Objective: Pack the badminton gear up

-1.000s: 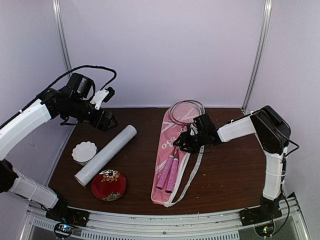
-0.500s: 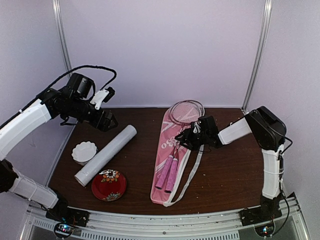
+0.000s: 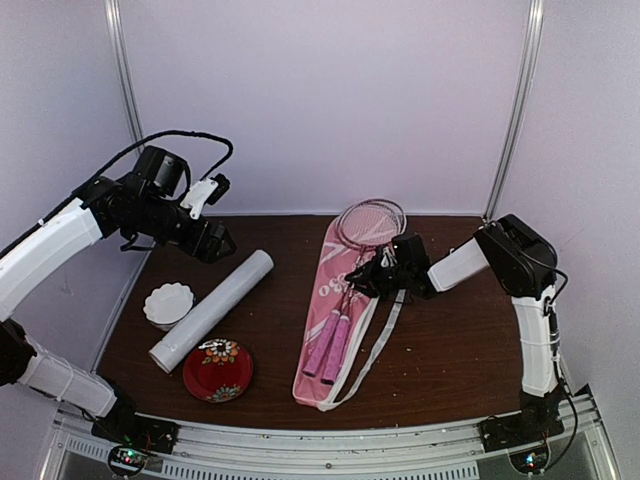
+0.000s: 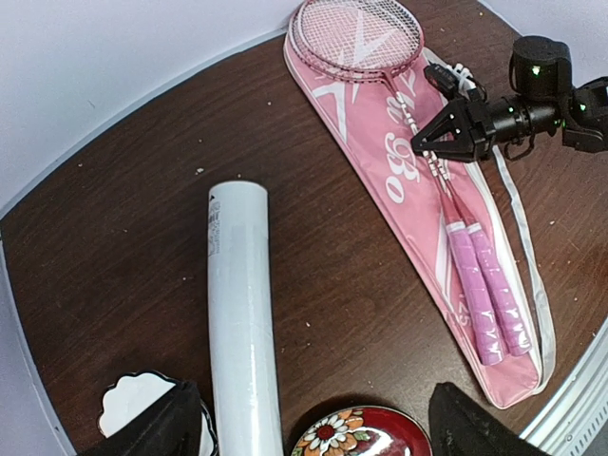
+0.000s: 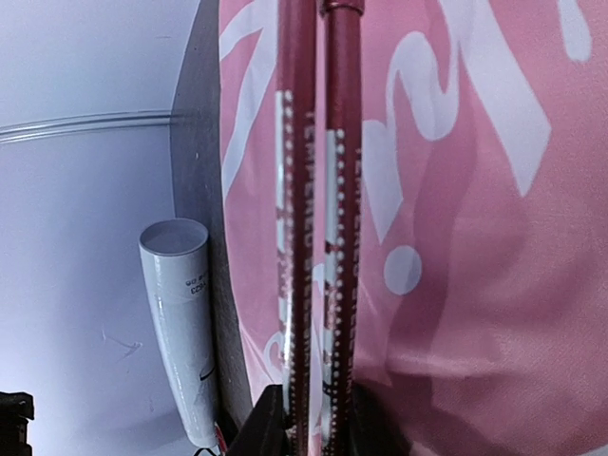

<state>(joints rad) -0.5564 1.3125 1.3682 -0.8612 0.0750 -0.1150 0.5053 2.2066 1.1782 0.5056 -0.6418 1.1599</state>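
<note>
Top external view: the two racquets (image 3: 330,345) lie side by side on top of the long pink bag (image 4: 375,114). The bag stretches flat along the right half of the brown table (image 3: 450,340), slanting from the far middle toward the near edge. The round strung heads overlap at the bag's far end, and the pink wrapped handles (image 4: 486,299) rest near its near end. White lettering and chevron marks run down the bag, and a white strap (image 4: 521,228) trails along its right side. The right gripper (image 4: 429,147) reaches in from the right, low over the bag, its fingers pressed against the two thin dark-red shafts (image 5: 342,190) from either side. The left gripper (image 4: 318,432) hangs high over the left side, fingers spread wide and holding nothing. Below it the white tube (image 3: 212,310) lies on the table, well apart from the bag.
</note>
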